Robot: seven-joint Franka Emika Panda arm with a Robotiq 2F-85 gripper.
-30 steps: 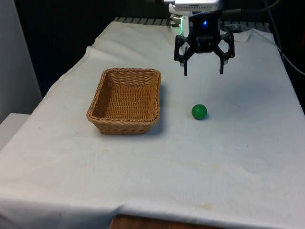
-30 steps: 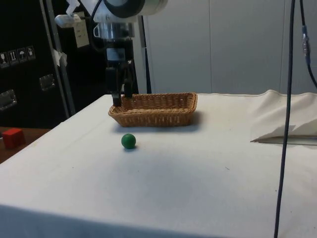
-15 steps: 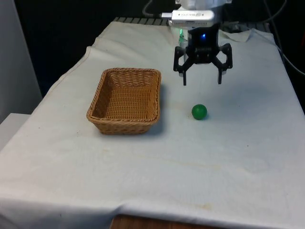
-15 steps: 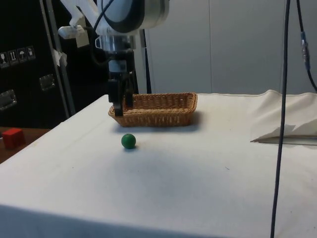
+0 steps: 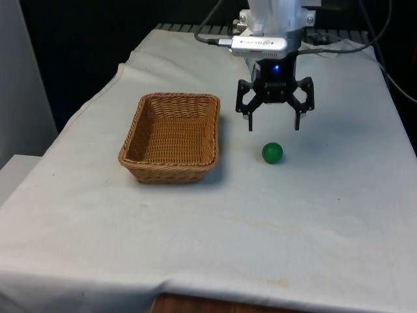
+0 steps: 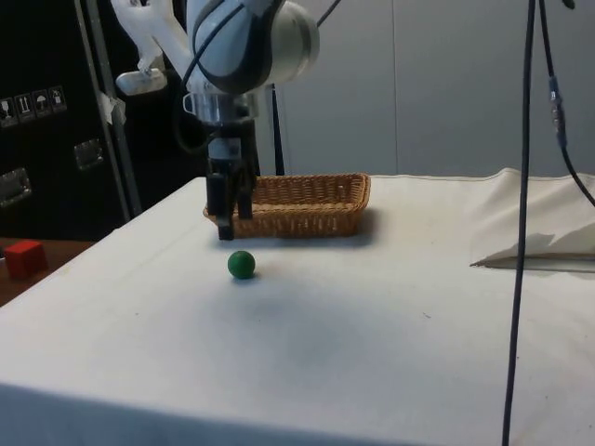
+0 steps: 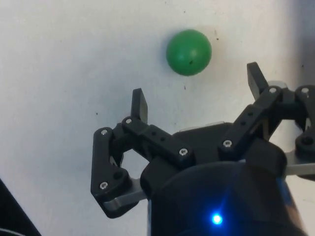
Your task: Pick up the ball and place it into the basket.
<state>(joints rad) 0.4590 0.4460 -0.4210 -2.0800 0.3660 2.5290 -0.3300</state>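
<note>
Front view: the black claw [image 5: 273, 124] hangs above the bench [image 5: 326, 215] with its two fingers spread wide and nothing between them. The green ball [image 5: 272, 152] lies on the white cloth below it and a little toward the bench's near edge, apart from the fingertips. The wicker basket [image 5: 171, 137] stands nearer the bench's edge on the front view's left, with a gap between it and the ball. Wrist view: the ball [image 7: 189, 52] sits beyond the spread fingers [image 7: 140, 104].
</note>
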